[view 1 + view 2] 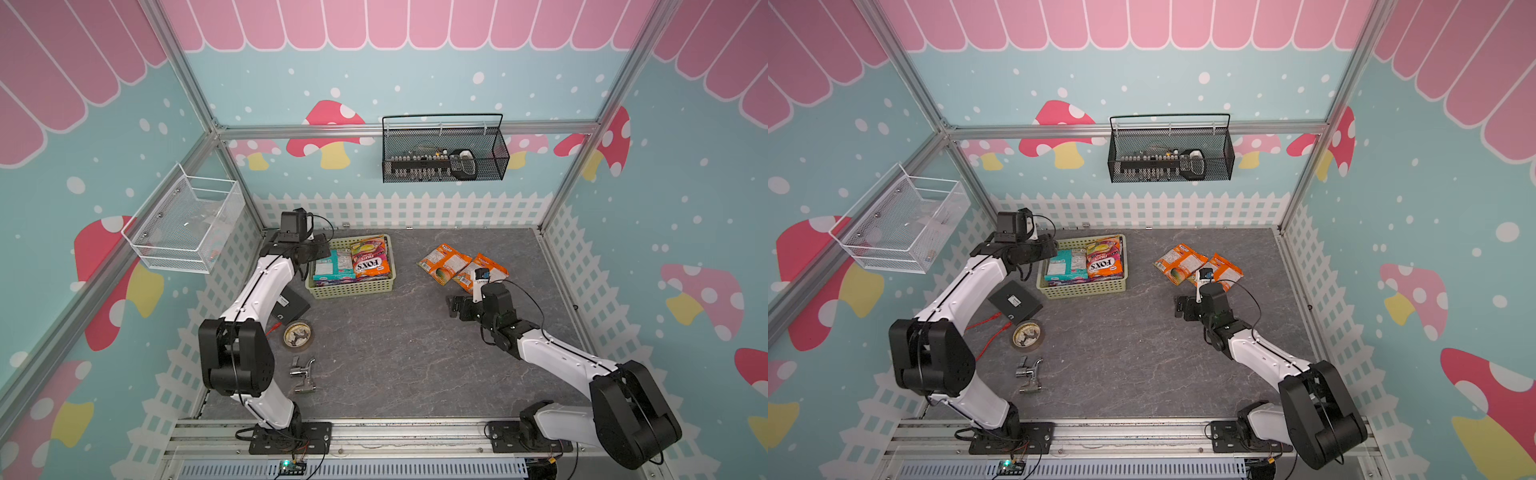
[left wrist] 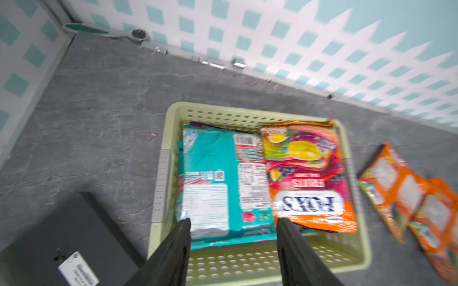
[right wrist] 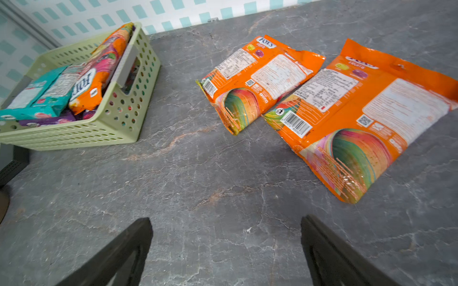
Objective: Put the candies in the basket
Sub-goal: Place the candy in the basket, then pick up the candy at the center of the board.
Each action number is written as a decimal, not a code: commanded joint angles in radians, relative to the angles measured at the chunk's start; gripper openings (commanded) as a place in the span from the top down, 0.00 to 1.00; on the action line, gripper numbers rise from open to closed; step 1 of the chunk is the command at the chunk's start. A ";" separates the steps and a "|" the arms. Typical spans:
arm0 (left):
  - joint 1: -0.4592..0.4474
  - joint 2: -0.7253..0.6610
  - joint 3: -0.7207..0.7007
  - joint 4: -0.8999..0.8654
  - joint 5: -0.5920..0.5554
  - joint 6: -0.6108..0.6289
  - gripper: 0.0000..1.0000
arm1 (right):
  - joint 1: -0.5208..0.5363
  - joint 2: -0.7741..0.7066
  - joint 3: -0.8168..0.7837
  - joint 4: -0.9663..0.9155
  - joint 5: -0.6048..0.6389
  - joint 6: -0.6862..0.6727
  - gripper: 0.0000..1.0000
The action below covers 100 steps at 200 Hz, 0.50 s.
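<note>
Candies point(image 1: 370, 259) crowd the basket point(image 1: 351, 292) to its rim; two orange bags point(image 3: 260, 79) lie touching on open table point(image 3: 223, 173). Left gripper point(image 2: 233, 220) hangs above the basket, parted and empty; right gripper point(image 3: 226, 218) gapes wide.

"FOX'S" and "FRUITS" stand on the orange-red bag point(image 2: 309, 173); "FOX'S", "FRUITS" also on an orange bag point(image 3: 267, 74).

Both arms point(image 1: 270, 282) have white links, black joints point(image 1: 232, 357), black cables point(image 1: 539, 311).
</note>
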 commanded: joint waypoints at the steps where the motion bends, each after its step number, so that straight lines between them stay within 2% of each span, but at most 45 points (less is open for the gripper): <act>1: 0.003 -0.089 -0.117 0.062 0.184 -0.093 0.40 | -0.044 0.041 0.061 -0.045 0.017 0.074 0.01; 19: -0.002 -0.192 -0.245 0.134 0.276 -0.139 0.36 | -0.107 0.093 0.094 -0.056 -0.052 0.133 0.03; 30: -0.009 -0.254 -0.313 0.169 0.317 -0.166 0.30 | -0.150 0.128 0.108 -0.034 -0.096 0.138 0.07; 38: -0.016 -0.305 -0.369 0.202 0.348 -0.178 0.21 | -0.183 0.161 0.128 -0.039 -0.107 0.137 0.10; 50: -0.035 -0.374 -0.440 0.235 0.371 -0.188 0.01 | -0.242 0.208 0.156 -0.053 -0.135 0.143 0.14; 70: -0.060 -0.467 -0.529 0.241 0.384 -0.179 0.01 | -0.324 0.263 0.183 -0.047 -0.156 0.160 0.25; 100: -0.067 -0.563 -0.617 0.241 0.449 -0.154 0.01 | -0.397 0.338 0.223 -0.023 -0.203 0.184 0.34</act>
